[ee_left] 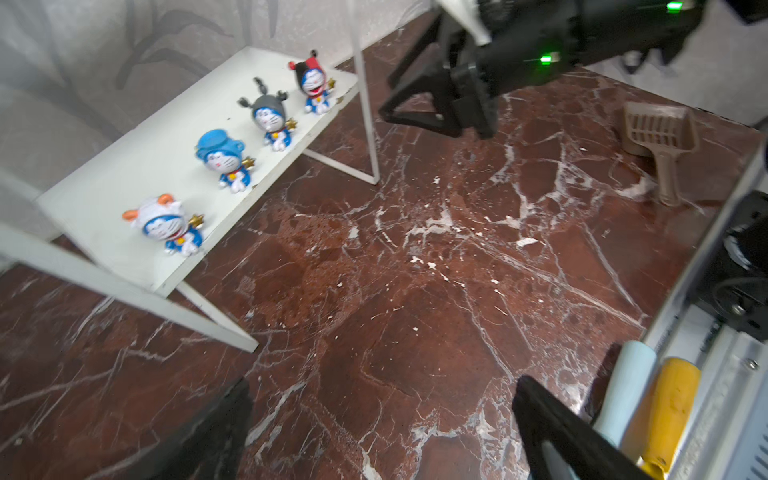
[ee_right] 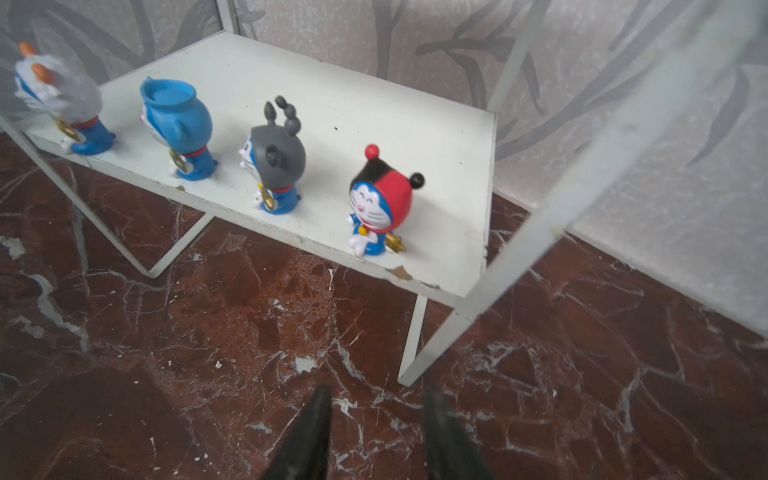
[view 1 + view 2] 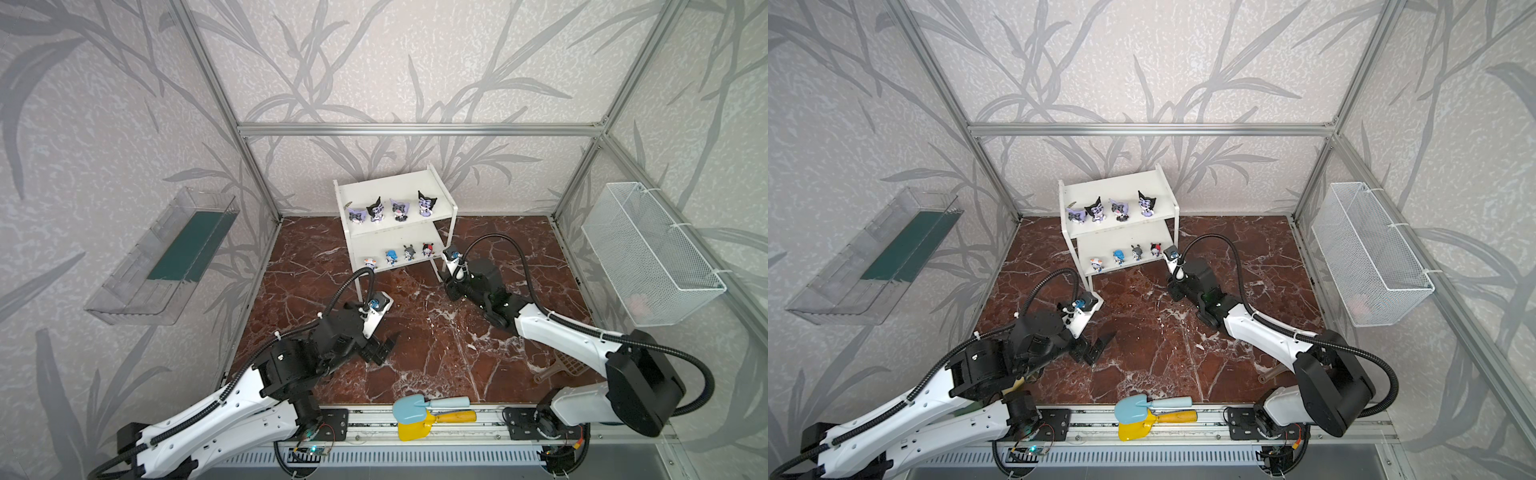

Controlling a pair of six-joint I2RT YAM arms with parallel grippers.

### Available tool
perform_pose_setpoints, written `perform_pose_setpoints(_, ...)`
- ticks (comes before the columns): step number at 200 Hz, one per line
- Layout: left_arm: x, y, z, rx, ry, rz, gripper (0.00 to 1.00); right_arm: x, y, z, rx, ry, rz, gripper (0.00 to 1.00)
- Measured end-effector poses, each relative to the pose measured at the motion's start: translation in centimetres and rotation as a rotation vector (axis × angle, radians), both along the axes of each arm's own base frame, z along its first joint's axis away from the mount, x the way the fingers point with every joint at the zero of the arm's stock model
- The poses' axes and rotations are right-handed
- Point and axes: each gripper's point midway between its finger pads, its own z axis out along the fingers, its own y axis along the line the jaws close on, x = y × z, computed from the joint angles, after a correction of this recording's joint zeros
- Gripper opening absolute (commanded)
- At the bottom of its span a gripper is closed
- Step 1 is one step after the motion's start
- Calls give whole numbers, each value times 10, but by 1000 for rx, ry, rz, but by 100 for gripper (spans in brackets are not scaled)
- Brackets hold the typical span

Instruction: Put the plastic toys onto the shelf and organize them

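Observation:
The white two-tier shelf [image 3: 386, 187] [image 3: 1113, 187] stands at the back of the marble floor. Several purple-and-black eared toys [image 3: 376, 210] line its upper board. On the lower board [image 2: 353, 104] sit a white toy [image 1: 166, 224], a blue one [image 1: 224, 160], a grey one [image 2: 274, 166] and a red-hooded one [image 2: 380, 203]. My right gripper [image 2: 377, 390] [image 3: 451, 291] hovers low over the floor just in front of the shelf's right leg, open and empty. My left gripper [image 1: 382, 384] [image 3: 382, 347] is wide open over the floor, well short of the shelf.
A blue shovel [image 3: 415, 409] and a yellow shovel [image 3: 419, 428] lie on the front rail. A brown slotted scoop [image 1: 660, 137] rests on the floor at front right. The wire basket [image 3: 648, 249] hangs on the right wall, a clear tray [image 3: 166, 257] on the left.

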Motion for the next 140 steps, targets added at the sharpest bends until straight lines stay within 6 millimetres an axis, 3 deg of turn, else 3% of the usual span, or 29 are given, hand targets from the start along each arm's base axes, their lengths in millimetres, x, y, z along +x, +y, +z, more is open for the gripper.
perform_pose_setpoints(11, 5, 10, 0, -7, 0, 78, 99, -5, -10, -5, -9, 16, -32, 75)
perform_pose_setpoints(28, 14, 28, -1, -22, -3, 200, 99, -13, -27, -16, -28, 43, -87, 86)
perform_pose_setpoints(55, 35, 70, -14, -36, 41, 448, 99, -17, -64, -37, -42, 109, -202, 96)
perform_pose_setpoints(78, 51, 112, -32, -55, 102, 683, 99, -11, -108, -39, -11, 138, -330, 99)
perform_pose_setpoints(110, 55, 167, -61, -50, 177, 950, 99, 4, -165, -40, 40, 143, -490, 99)
perform_pose_setpoints(140, 65, 215, -85, -24, 199, 1153, 99, 20, -182, -66, -3, 169, -530, 99)
